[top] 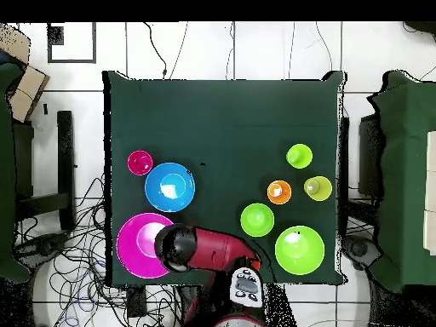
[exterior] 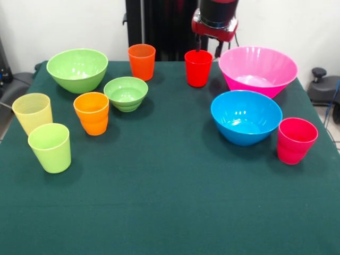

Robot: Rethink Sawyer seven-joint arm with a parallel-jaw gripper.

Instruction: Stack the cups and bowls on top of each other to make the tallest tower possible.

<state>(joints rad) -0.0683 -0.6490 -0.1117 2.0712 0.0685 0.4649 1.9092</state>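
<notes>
My gripper (exterior: 207, 49) hangs open and empty at the far table edge, just over the red cup (exterior: 198, 68) and left of the large pink bowl (exterior: 257, 70). The large blue bowl (exterior: 246, 117) and the pinkish-red cup (exterior: 295, 141) stand at the right. On the left stand the large light green bowl (exterior: 77, 69), the small light green bowl (exterior: 126, 93), two orange cups (exterior: 142, 61) (exterior: 91, 113), the pale yellow cup (exterior: 33, 112) and the lime green cup (exterior: 50, 147). Everything stands apart; no tower is stacked. In the overhead view my arm (top: 213, 249) hides the gripper and the red cup.
The table (exterior: 170, 202) has a dark green cloth. The black pedestal (exterior: 159, 24) stands behind its far edge. Chairs (top: 34, 170) and loose cables (top: 77, 255) lie around the table on the floor.
</notes>
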